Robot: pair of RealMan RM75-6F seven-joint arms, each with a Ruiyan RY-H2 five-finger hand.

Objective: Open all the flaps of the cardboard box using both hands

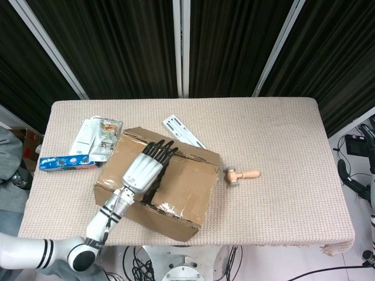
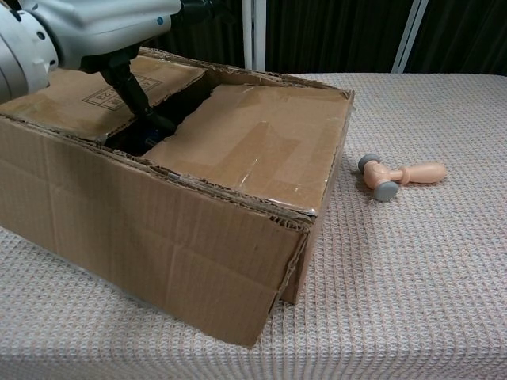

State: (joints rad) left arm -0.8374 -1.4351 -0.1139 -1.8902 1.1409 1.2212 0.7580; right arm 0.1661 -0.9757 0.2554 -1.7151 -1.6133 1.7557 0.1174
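Head view shows our left hand (image 1: 143, 170) stretched flat above the middle of the cardboard box (image 1: 176, 193), its dark fingers (image 1: 161, 150) extended side by side toward the far edge and holding nothing. We judge it is placed there because the gap between the two top flaps runs directly beneath it, the natural place to get under an edge. In the chest view one dark finger (image 2: 131, 91) of the same hand reaches down into that dark gap, between the left flap (image 2: 95, 95) with its printed label and the right flap (image 2: 253, 146); whether it touches either flap edge we cannot tell. Both flaps lie nearly level, slightly sunk toward the gap, so we judge the opening has not yet started.

The box sits skewed on the woven table cover (image 1: 281, 129), toward our left and near the front edge, directly under the left hand. Our right hand is only partly visible, at the right border of the head view, well apart from the box.

Further out, a small wooden mallet (image 1: 242, 174) lies just right of the box, a white strip (image 1: 183, 131) behind it, and snack packets (image 1: 94, 137) and a blue packet (image 1: 67, 162) to the left.
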